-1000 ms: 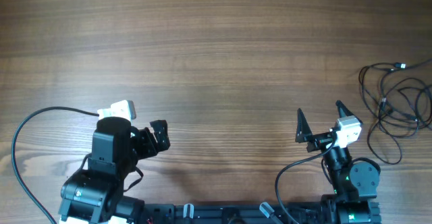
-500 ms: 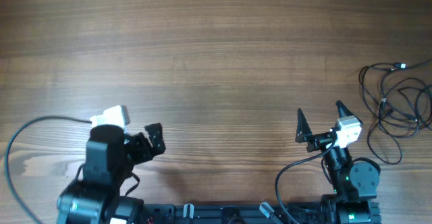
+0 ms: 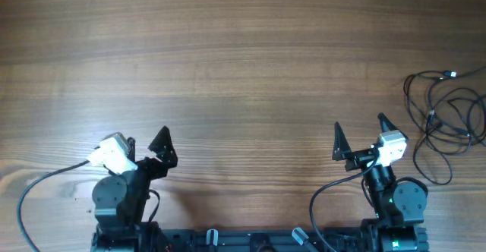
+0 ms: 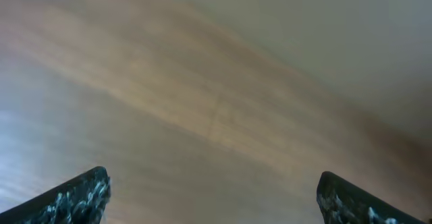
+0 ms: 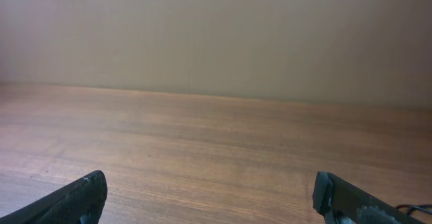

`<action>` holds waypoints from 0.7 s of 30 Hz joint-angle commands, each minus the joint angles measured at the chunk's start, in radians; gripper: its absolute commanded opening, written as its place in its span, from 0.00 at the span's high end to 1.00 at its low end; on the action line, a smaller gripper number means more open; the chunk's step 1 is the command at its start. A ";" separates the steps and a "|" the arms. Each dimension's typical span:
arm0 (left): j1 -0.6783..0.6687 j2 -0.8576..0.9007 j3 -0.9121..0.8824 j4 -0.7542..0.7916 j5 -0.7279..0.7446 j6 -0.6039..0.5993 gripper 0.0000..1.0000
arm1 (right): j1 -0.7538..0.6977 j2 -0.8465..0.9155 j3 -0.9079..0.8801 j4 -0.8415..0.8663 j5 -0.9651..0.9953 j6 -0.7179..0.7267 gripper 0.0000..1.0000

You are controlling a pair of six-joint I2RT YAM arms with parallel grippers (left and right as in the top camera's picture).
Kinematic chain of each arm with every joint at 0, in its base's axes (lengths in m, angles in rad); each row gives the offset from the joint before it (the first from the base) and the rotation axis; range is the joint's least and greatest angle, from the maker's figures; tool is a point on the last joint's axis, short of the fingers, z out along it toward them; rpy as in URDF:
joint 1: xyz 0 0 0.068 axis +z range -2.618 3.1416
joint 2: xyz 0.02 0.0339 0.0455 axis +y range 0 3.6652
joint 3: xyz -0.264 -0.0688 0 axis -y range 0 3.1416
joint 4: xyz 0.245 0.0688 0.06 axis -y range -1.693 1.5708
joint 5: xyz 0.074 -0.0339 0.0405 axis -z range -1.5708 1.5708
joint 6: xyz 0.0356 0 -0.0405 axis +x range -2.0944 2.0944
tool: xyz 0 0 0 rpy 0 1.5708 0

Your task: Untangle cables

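The cables [image 3: 448, 115] lie as a loose tangle of thin black cords at the table's far right edge, with a small silvery plug [image 3: 452, 74] at the top. My right gripper [image 3: 359, 124] stands open at the front right, left of the tangle and apart from it. Only bare wood shows between its fingers [image 5: 209, 178]. A thin strand of cable [image 5: 413, 209] peeks in at that view's lower right corner. At the front left, far from the cables, my left gripper [image 3: 146, 140] is also open. Its wrist view is blurred, and the gripper [image 4: 212, 177] has nothing between its fingers.
The wooden table [image 3: 243, 62] stretches away from both arms. Thick black robot cables [image 3: 30, 187] loop beside the left arm base, and another [image 3: 323, 195] beside the right base. A plain wall [image 5: 216, 28] stands behind the table's far edge.
The left arm has shifted slightly leftward, its gripper turning to point up the table. The right arm and the cables have not moved.
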 commanded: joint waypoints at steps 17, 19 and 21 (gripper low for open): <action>0.010 -0.123 -0.256 0.515 0.074 0.340 0.00 | -0.005 -0.014 -0.001 0.005 -0.016 -0.011 0.00; 0.010 -0.123 -0.256 0.486 0.079 0.363 0.00 | -0.005 -0.014 -0.001 0.005 -0.016 -0.011 0.00; 0.010 -0.123 -0.256 0.430 0.079 0.365 0.00 | -0.005 -0.014 -0.001 0.005 -0.016 -0.011 0.00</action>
